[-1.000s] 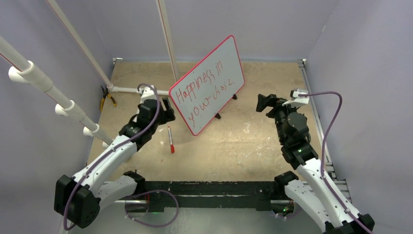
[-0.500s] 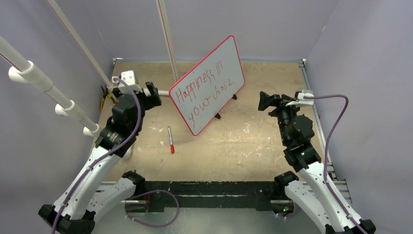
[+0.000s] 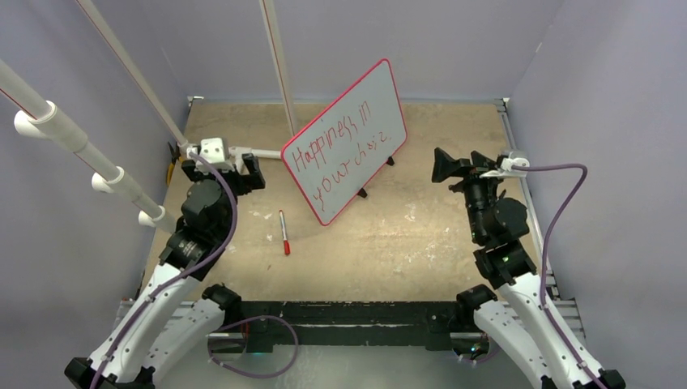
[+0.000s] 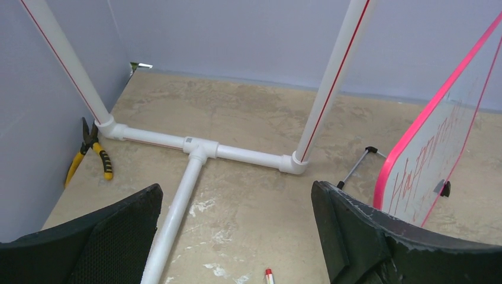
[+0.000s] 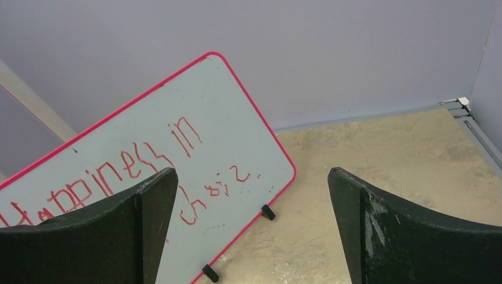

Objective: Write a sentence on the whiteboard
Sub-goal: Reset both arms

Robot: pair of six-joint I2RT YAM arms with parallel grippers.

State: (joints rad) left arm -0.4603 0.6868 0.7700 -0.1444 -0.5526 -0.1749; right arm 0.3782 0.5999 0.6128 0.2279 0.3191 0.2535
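Left pincer farther from whiteboard

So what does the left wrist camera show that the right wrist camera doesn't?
Only the left wrist view shows the yellow-handled pliers and the marker tip. Only the right wrist view shows the red writing face-on. Both show the whiteboard, the tan table and an open, empty gripper: the left gripper in one, the right gripper in the other.
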